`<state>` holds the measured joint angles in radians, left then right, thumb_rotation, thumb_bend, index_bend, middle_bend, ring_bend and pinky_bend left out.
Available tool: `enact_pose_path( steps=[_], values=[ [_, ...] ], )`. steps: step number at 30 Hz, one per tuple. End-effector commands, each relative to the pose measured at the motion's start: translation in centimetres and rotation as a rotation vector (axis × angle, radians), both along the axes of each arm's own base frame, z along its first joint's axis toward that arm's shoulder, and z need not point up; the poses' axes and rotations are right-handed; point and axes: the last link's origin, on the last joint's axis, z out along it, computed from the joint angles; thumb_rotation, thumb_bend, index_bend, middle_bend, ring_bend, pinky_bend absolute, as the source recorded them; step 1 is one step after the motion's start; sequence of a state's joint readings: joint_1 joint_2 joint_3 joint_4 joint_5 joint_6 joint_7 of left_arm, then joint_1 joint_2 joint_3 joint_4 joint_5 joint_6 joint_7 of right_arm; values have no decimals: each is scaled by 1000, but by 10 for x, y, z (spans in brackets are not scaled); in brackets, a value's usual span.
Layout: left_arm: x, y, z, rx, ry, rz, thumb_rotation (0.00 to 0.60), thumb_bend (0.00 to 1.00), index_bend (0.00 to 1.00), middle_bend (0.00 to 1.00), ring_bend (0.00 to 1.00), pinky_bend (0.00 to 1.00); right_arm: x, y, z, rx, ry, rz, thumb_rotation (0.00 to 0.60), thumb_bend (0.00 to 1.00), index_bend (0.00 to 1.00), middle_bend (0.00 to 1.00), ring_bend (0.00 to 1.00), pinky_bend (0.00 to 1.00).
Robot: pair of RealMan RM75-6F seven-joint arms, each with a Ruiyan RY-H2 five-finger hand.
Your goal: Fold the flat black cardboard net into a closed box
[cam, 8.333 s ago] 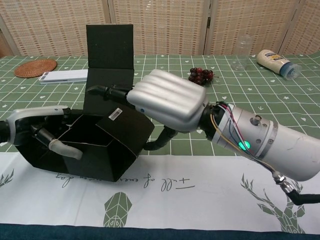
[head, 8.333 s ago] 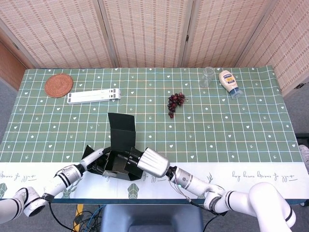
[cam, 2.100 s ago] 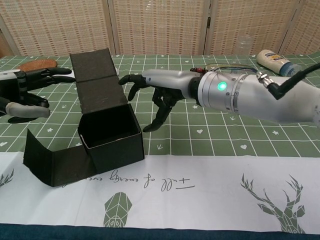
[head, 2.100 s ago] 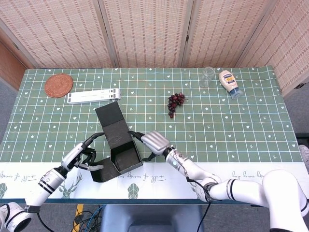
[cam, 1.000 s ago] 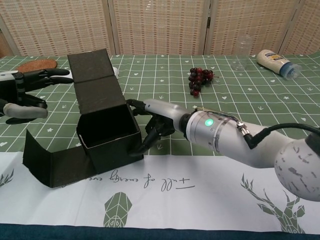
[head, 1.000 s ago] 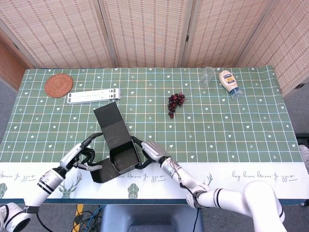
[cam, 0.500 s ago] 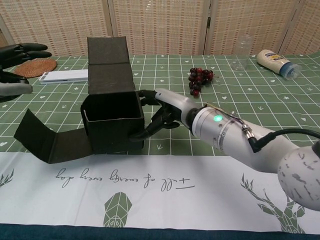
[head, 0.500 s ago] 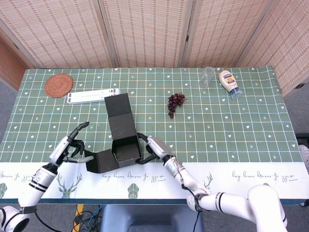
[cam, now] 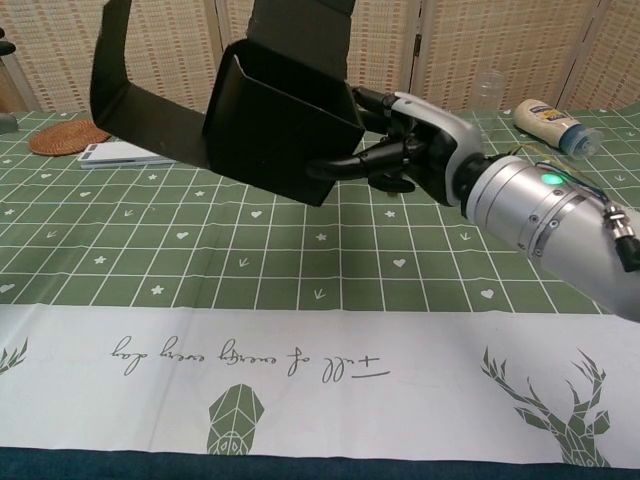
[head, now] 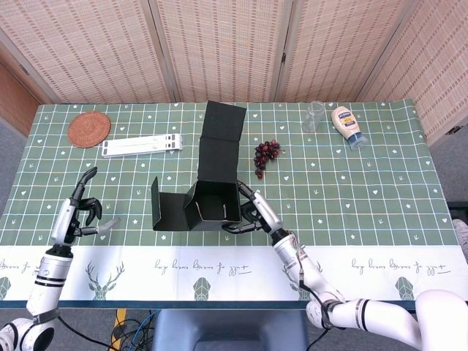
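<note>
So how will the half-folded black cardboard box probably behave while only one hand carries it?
The black box, lifted by the right robot hand alone, looks light. Its loose side flap and tall lid panel stick out unsupported, so they will likely swing at their creases. The walls seem stiff.

In the chest view the box (cam: 285, 115) runs off the top edge, so its tall lid flap is cut away there; the head view shows that flap whole. The right hand (cam: 405, 140) grips the box's right wall, and its fingers (cam: 345, 168) hide part of that wall. The left hand (head: 77, 212) shows whole only in the head view, small, far left. The coaster (cam: 68, 138) sits partly behind the box's side flap in the chest view. The bottle's (head: 348, 126) label is too small to read
</note>
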<state>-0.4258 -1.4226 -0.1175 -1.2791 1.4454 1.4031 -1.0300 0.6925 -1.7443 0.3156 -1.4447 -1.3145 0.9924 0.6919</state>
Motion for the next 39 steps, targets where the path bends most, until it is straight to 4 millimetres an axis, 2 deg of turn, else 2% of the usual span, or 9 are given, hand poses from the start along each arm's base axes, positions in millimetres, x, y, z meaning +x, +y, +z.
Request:
enact_pose_path(
  steps=[1,19,33,39],
  values=[
    [1,0,-6,7,19,-6,600,93,89,60,698,900,0,3,2,-5,-33,-3,600,412,360,465,916,1000],
    [52,0,-57,27,99,-182,600,93,79,60,697,899,16,16,-28,41,-60,-1,600,412,360,473,918,1000],
    [78,0,-61,80,83,-278,600,93,81,60,697,899,17,22,-37,56,-15,-4,600,412,360,485,927,1000],
    [84,6,-57,98,155,-329,600,93,108,60,696,899,15,22,-38,66,32,-5,600,412,360,491,930,1000]
  ],
)
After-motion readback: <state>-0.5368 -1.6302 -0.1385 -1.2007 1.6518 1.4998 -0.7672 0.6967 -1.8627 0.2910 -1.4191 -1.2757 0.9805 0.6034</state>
